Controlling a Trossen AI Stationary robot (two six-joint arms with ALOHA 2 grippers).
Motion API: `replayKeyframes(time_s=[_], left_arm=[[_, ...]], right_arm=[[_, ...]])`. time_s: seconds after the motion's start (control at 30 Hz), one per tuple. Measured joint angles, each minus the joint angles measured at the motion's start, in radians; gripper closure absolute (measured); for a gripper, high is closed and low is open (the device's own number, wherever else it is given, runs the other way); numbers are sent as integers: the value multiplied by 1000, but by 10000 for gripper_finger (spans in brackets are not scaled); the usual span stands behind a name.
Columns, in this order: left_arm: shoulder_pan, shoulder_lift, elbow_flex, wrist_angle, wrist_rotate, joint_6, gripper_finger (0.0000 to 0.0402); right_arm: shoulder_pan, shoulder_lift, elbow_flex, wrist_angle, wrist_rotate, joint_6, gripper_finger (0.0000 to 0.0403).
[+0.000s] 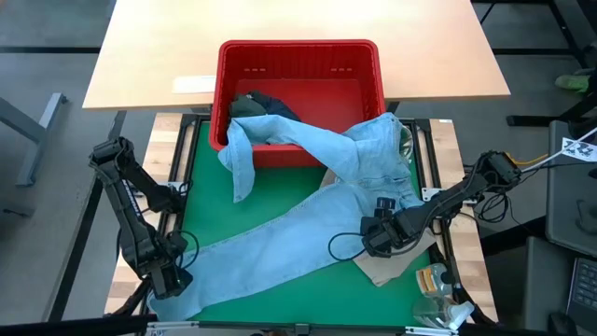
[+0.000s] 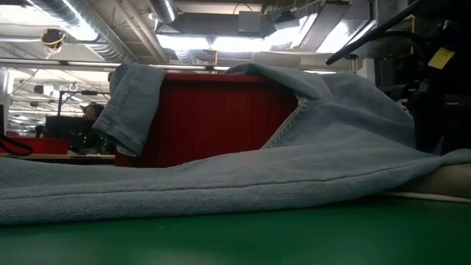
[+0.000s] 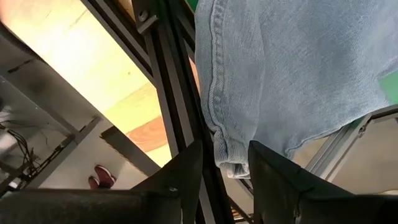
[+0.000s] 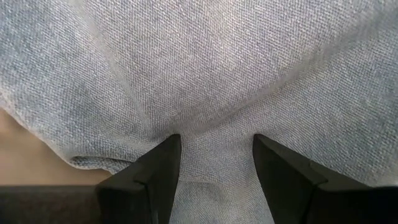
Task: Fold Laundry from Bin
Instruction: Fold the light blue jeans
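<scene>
A pair of light blue denim trousers (image 1: 308, 219) spreads over the green mat (image 1: 280, 299). One leg (image 1: 244, 154) is draped over the near rim of the red bin (image 1: 298, 47). The other leg runs to the near left corner. There my left gripper (image 1: 173, 280) is part open around its hem. My right gripper (image 1: 378, 238) is open just above the cloth near the trousers' upper part, at the mat's right. A dark garment (image 1: 263, 103) lies inside the bin. A beige garment (image 1: 387, 269) lies under the trousers. My left gripper has the hem end of the long leg (image 3: 231, 163) between its two parted fingers, at the hem's seamed corner. The fingers slant down from above. The rest of the leg lies slack on the mat. My right gripper holds its two fingers open over the denim, coming steeply from above. Creases in the cloth run in toward the fingers. How many layers it has I cannot tell. The cloth there lies on the beige garment and the mat.
A wooden table (image 1: 298, 23) stands beyond the bin. A clear plastic item (image 1: 438, 285) lies at the mat's near right corner. The black frame rails (image 3: 171, 93) run along the mat's left edge beside my left gripper.
</scene>
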Motion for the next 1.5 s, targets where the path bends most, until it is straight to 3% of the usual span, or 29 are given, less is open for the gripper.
replayKeyframes(time_s=[0.43,0.6,0.9,1.33,1.5], left_arm=[[-8,10,0,-1,-21,-23,276],[-7,39,0,1,28,-19,276],[-11,48,0,11,29,-18,279],[-10,49,0,30,53,-21,389],[20,47,0,76,48,-18,395]], right_arm=[[0,0,0,0,0,0,200],[0,0,0,0,0,0,200],[0,0,0,0,0,0,200],[0,0,0,0,0,-1,200],[0,0,0,0,0,-2,200]])
